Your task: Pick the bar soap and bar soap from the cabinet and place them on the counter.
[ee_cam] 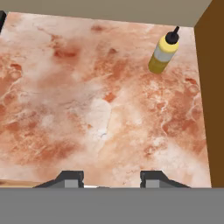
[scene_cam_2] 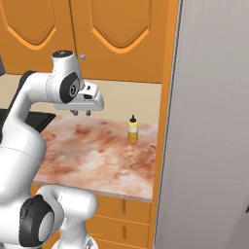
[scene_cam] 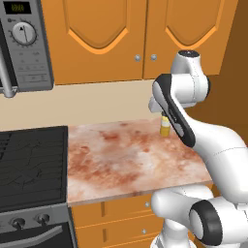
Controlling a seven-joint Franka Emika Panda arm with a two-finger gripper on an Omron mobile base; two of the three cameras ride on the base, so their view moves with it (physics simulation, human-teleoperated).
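Note:
The cabinet (scene_cam: pixel 97 38) (scene_cam_2: pixel 116 34) hangs above the counter with both arched doors closed, so the bar soaps are hidden. My gripper (scene_cam_2: pixel 80 113) (ee_cam: pixel 111 177) points down over the front of the mottled reddish counter (scene_cam: pixel 121 155) (scene_cam_2: pixel 97 151) (ee_cam: pixel 87 109), high above it. Its two dark fingertips stand apart with only bare counter showing between them: open and holding nothing. The door knobs (scene_cam: pixel 137 57) sit well above the hand.
A yellow bottle (scene_cam: pixel 165 127) (scene_cam_2: pixel 133 130) (ee_cam: pixel 164 54) with a dark cap stands at the counter's back right. The black stove (scene_cam: pixel 31 164) lies to the left, under a microwave (scene_cam: pixel 24 43). A tall grey panel (scene_cam_2: pixel 209 121) and an orange side wall (ee_cam: pixel 210 87) close off the right.

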